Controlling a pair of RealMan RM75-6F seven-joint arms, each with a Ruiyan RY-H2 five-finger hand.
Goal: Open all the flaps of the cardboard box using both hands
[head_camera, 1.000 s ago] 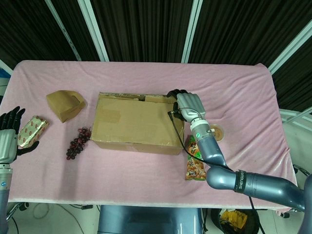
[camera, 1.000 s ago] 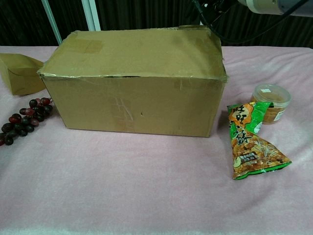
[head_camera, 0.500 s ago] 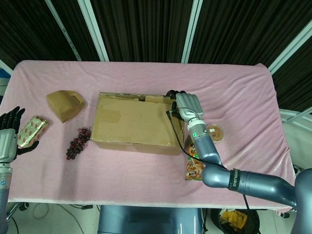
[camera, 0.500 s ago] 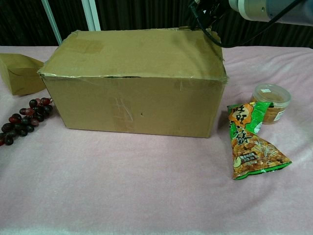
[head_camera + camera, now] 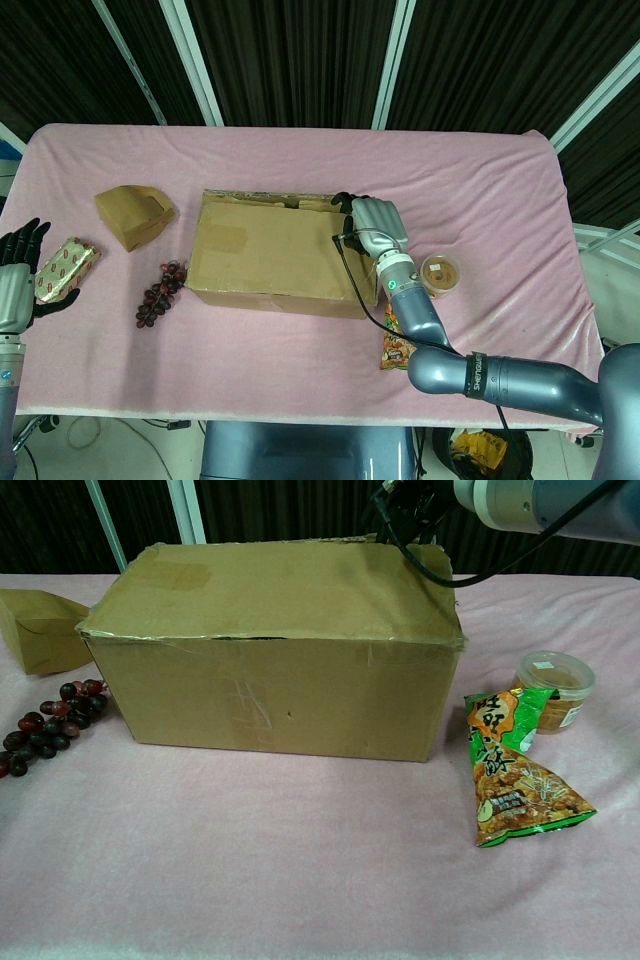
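Cardboard box (image 5: 275,252) mid-surface, flaps closed. Right hand (image 5: 374,222) curls fingers over its far right top corner, likely hunting a flap edge. Left hand (image 5: 20,275) open, idle, far left.

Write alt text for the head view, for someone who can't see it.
A closed cardboard box sits on a pink table, with the robot's right hand at its far right top corner. The left hand waits at the table's left edge beside a wrapped packet.
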